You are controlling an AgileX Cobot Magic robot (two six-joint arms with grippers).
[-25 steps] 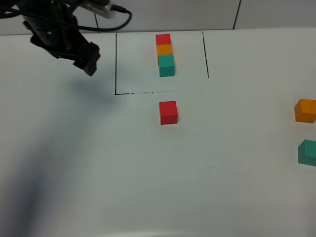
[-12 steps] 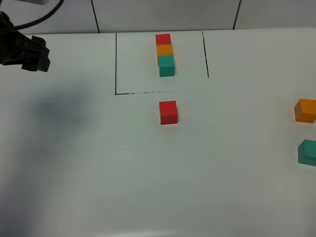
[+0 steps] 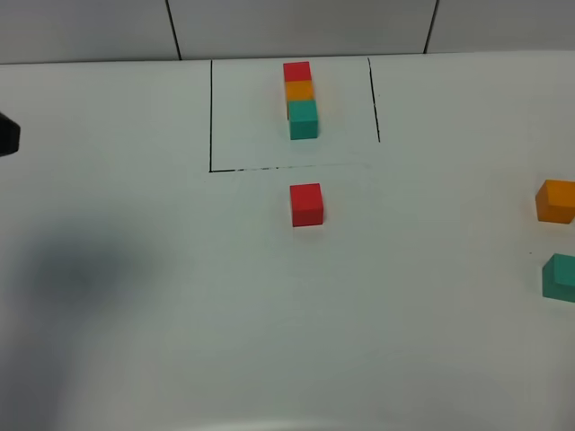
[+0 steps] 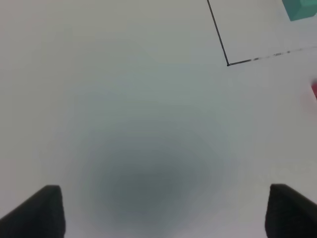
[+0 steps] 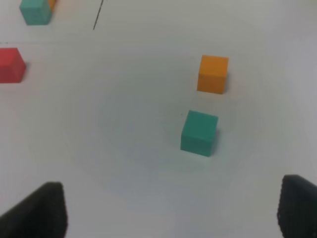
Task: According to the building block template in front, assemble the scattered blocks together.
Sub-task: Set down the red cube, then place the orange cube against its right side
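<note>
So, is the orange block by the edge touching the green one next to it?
Apart. The right wrist view shows a strip of bare white table between the orange block and the teal block.

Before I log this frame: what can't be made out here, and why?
Left gripper: a dark sliver at the overhead view's left edge; only fingertips in its wrist view.
Right gripper: outside the overhead view; only fingertips in its wrist view.
Loose orange cube, loose teal cube: clipped by the overhead view's right edge.
Template: left wrist view catches only one teal corner.
Loose red cube: blurred sliver at the left wrist view's edge.
</note>
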